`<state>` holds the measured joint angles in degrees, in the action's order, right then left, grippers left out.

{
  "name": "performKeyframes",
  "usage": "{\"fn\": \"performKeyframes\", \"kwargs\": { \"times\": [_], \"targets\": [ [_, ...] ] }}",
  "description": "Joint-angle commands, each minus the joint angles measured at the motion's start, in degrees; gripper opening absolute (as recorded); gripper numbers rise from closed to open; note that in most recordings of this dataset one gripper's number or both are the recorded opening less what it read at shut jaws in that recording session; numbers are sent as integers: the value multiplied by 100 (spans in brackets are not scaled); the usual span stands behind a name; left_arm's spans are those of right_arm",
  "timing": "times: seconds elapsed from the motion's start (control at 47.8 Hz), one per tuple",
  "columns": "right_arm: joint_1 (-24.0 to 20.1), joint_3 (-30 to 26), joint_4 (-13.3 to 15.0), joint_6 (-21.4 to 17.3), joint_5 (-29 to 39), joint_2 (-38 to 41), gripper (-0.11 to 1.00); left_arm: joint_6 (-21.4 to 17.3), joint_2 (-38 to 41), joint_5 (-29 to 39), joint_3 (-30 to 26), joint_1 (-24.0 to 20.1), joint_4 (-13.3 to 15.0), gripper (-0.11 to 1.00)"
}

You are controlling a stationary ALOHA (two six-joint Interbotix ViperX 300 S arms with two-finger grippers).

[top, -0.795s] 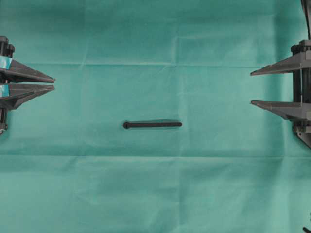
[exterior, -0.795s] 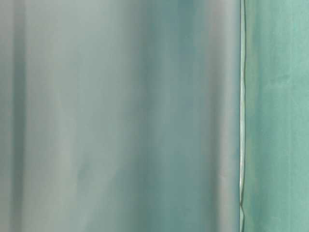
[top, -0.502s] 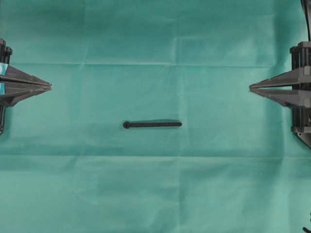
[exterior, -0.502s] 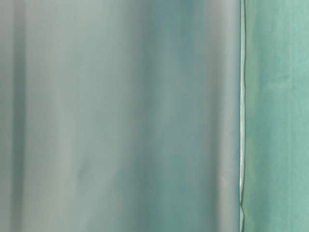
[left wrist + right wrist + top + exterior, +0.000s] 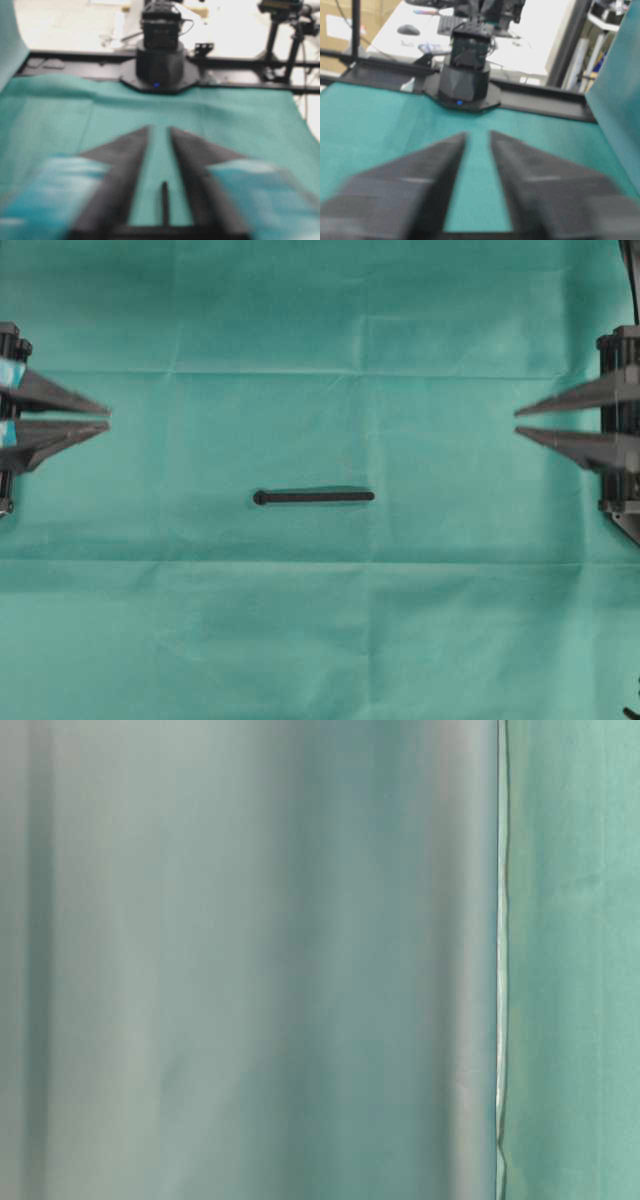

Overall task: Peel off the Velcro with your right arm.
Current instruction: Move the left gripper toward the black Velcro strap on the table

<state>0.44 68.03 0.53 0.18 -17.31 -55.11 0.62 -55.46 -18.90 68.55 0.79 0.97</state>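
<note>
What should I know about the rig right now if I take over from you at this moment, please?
Left claw: open, empty, at the left edge of the overhead view.
Right claw: open, empty, at the right edge.
Velcro: flat on the green cloth midway between the claws, rounded end toward the left one.
Done: nothing; neither claw touches the strip.
Left: bring the right claw to the Velcro, grip it, peel it off.
</note>
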Motion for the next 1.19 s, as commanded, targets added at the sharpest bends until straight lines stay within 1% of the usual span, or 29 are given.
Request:
{"fn": "performKeyframes", "kwargs": {
  "times": [0.0,0.105,0.146,0.188,0.356,0.586,0.732,0.962,1.172],
  "targets": [
    [18,-62,9,9,-53,0,15,-9,53,-62,-105,18,18,49],
    [26,-70,9,9,-53,18,42,0,105,-62,-132,18,18,79],
    [35,-70,18,9,-53,18,44,-9,158,-70,-167,18,18,88],
    [53,-79,9,9,-62,18,44,0,229,-79,-220,18,18,91],
    [88,-88,9,9,-105,97,44,-9,826,-237,-492,18,18,91],
    [79,-79,18,9,-141,97,44,-9,1837,-492,-1055,26,18,91],
    [88,-62,9,9,-149,97,44,-9,2479,-536,-1485,62,18,91],
    [88,-26,18,18,-211,105,44,-18,3199,-536,-2004,79,18,90],
    [88,-26,9,18,-211,105,44,-26,3656,-483,-2391,79,18,90]
  ]
}}
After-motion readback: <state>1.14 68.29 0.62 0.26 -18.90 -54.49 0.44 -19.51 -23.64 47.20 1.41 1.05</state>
